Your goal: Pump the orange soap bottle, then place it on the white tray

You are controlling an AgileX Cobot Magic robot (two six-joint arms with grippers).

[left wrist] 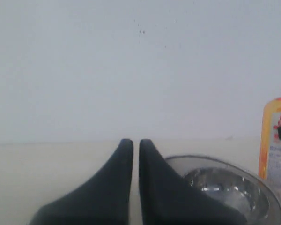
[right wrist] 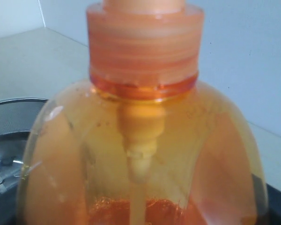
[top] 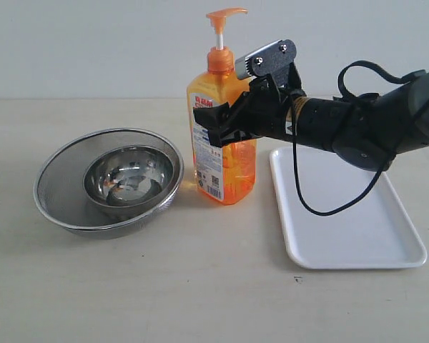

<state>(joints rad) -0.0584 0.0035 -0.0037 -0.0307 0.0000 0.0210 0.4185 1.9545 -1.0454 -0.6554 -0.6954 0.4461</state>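
The orange soap bottle [top: 226, 168] stands upright on the table, its pump head [top: 225, 14] raised on the white stem. My right gripper [top: 218, 128] reaches in from the right and is shut on the bottle's middle, one black finger lying across the label. In the right wrist view the bottle [right wrist: 140, 154] fills the picture and hides the fingers. The white tray [top: 350, 214] lies just right of the bottle, under the right arm. My left gripper [left wrist: 136, 143] is shut on nothing, well above the table and out of the exterior view. The bottle [left wrist: 276, 140] shows at its far edge.
A round steel bowl [top: 132, 175] sits inside a mesh strainer [top: 61, 186] to the left of the bottle, close to it. The same bowl [left wrist: 225, 187] lies beside the left fingers. A pale wall runs behind the table.
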